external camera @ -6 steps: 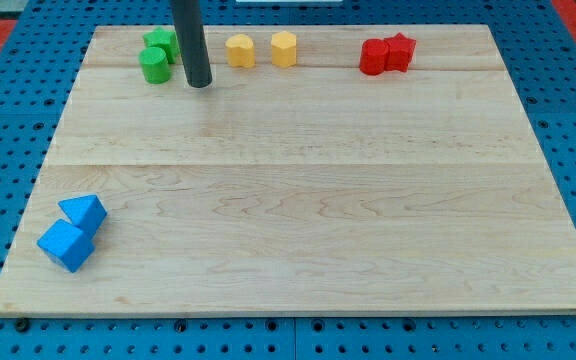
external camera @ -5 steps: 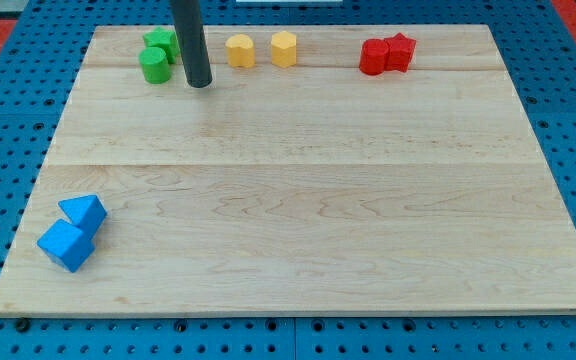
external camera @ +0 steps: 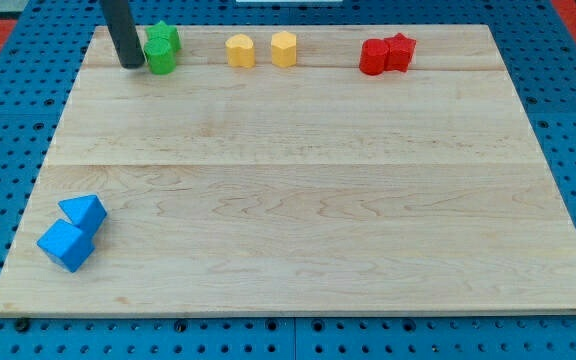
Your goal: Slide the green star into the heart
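Resting at the view's top left, my tip touches the left side of the green cylinder, behind which sits the green star; this placement suggests a rightward push toward the yellow heart. Rod stands nearly upright; it carries no gripper.

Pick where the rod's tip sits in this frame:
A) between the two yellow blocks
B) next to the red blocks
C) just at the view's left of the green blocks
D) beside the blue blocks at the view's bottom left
C: my tip stands at the board's top left, right against the view's left side of the green blocks, far from the yellow, red and blue ones.
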Tool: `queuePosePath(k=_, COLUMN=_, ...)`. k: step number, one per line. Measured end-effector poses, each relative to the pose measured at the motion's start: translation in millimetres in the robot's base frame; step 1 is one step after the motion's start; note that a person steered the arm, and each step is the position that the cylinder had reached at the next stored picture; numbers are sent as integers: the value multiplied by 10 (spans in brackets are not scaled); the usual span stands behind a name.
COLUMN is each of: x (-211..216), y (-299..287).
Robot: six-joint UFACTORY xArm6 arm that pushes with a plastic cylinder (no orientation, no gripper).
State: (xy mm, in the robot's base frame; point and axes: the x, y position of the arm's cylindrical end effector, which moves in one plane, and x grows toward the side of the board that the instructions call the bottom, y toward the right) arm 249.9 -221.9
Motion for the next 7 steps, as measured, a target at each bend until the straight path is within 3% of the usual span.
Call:
queuePosePath(k=1, x=-35, y=-53)
queuePosePath(k=2, x=-529, y=137)
queuePosePath(k=3, x=-56, y=1070)
queuePosePath(k=4, x=214, y=1366)
queuePosePath(k=6, x=1187, y=1249)
queuePosePath(k=7, x=804, y=1820)
